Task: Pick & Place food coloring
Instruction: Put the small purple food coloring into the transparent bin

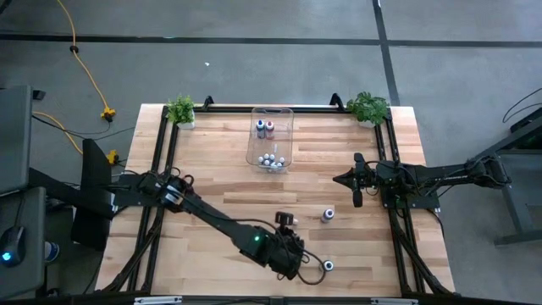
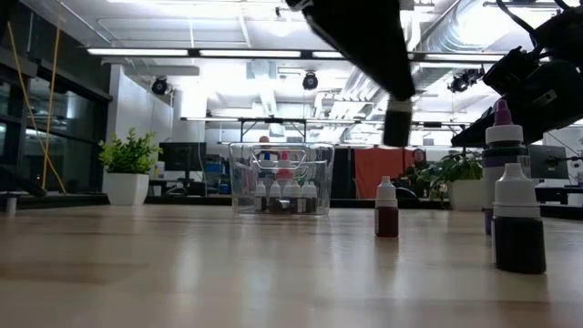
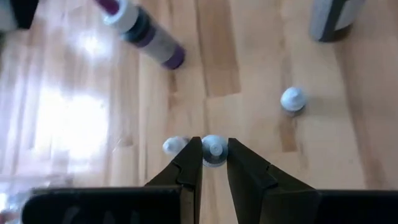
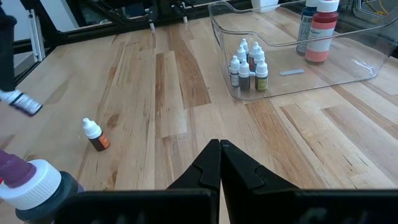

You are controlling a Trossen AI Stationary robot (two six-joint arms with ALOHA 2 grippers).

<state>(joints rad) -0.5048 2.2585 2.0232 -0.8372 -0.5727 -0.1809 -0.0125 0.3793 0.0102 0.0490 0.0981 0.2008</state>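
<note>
Though no label reads, left tool (image 3: 214,163) clamps small bottle (image 3: 214,149); right tool (image 4: 220,163) together.

My table (image 1: 220,182) sits under bright, even overhead light. Across the room, ceiling strip lights (image 2: 246,53) glow white. In my left wrist's view, glare washes out a patch of wood and the purple bottle (image 3: 144,34) is blurred. Beside my right wrist, the nearest white cap (image 4: 34,183) is soft and out of focus.
</note>
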